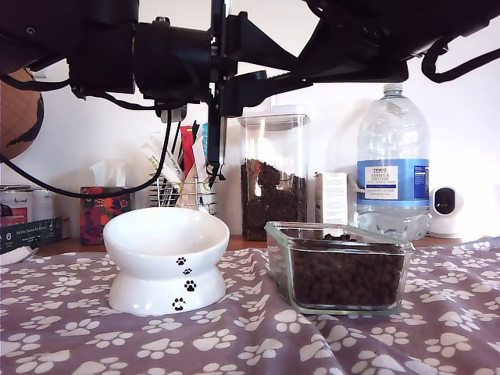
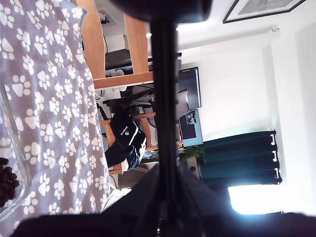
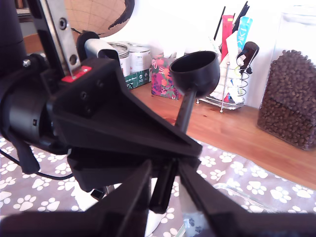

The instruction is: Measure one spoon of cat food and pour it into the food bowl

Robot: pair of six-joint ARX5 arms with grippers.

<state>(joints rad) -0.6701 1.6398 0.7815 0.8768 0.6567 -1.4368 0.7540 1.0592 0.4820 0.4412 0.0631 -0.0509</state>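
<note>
**Black plastic spoon held clear of bowl and dish**

Matte black, the spoon (image 3: 195,74) showed its deep round cup raised in front of a wire rack of coloured sticks (image 3: 232,74). Its straight flat handle ran down between the fingers of my second gripper (image 3: 165,170), which were pinched narrowly on it. Just beside it sat the blocky black body of another arm (image 3: 98,113).

My first gripper (image 2: 165,170) had a straight black bar standing between its jaws. I could not tell whether they were clamped on it.

In the exterior view the food bowl (image 1: 166,242), glossy white ceramic with a flared pedestal and small black paw prints, stood on the mauve paw-print cloth (image 1: 250,336). Its inside was hidden. Near it, towards that view's right, the clear rectangular glass dish (image 1: 337,234) was filled with cat food (image 1: 344,273), small dark round pellets. Behind them stood a tall clear canister (image 1: 272,176), about half full of kibble, and a ribbed water bottle (image 1: 393,164).
</note>
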